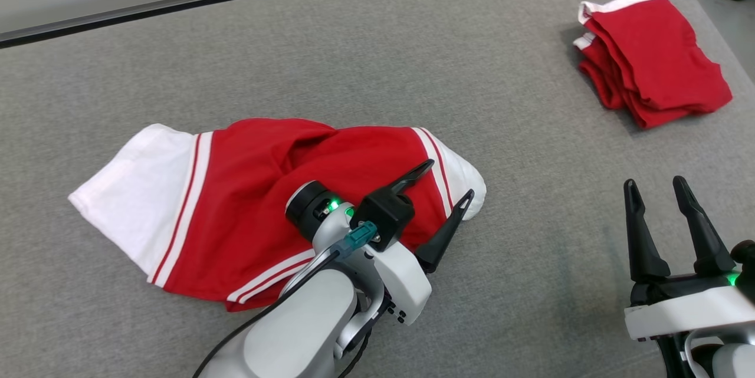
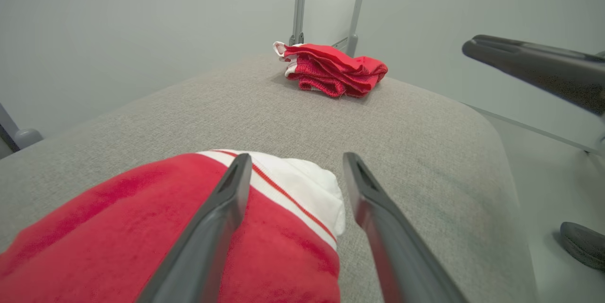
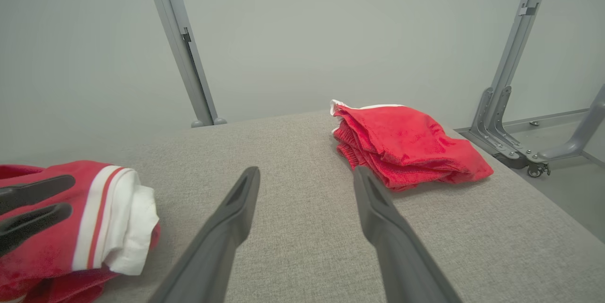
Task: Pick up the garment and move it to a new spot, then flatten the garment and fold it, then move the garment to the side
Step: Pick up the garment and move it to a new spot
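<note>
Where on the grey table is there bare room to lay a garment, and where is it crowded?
The widest bare patch of the grey table lies beyond the red-and-white garment, reaching right to the folded red pile. A second lies between the left gripper and right gripper. Crowded: the near left, under the garment, and the far right corner.

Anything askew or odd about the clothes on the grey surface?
The red garment with white striped ends lies rumpled, a fold humped across its middle and its right end bunched up. The folded red garment far right looks fine.
</note>
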